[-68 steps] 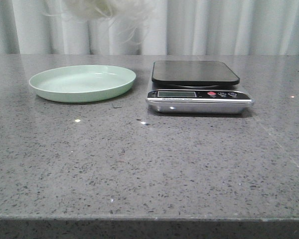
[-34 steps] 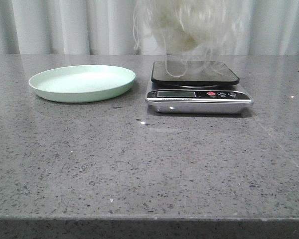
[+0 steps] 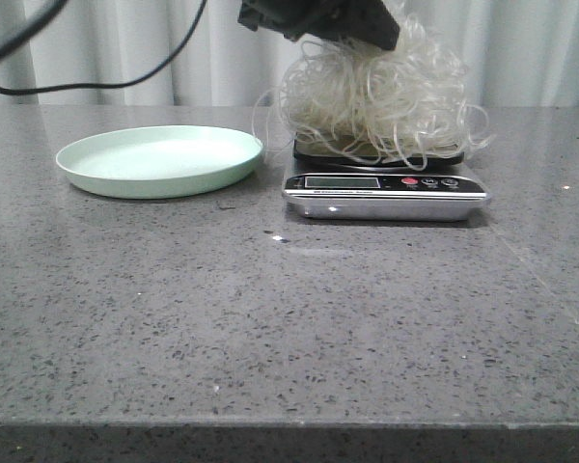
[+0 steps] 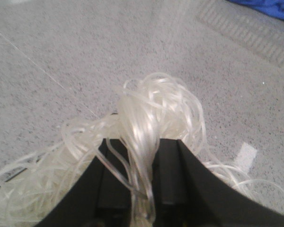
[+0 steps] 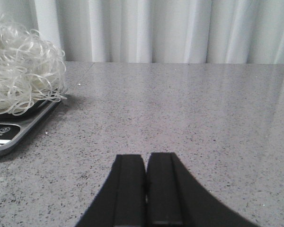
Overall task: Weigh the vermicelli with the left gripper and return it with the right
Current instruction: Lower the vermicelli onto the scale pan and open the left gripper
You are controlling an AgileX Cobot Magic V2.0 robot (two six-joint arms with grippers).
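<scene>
You get soft, even light; the scale (image 3: 386, 183) casts faint shadow, while the vermicelli (image 4: 142, 127) looks sharp, its strands distinct.

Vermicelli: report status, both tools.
Left tool shut on whitish glass-noodle vermicelli tangle, resting on black-topped silver scale. Right tool shut, empty. Pale green plate bare.
</scene>
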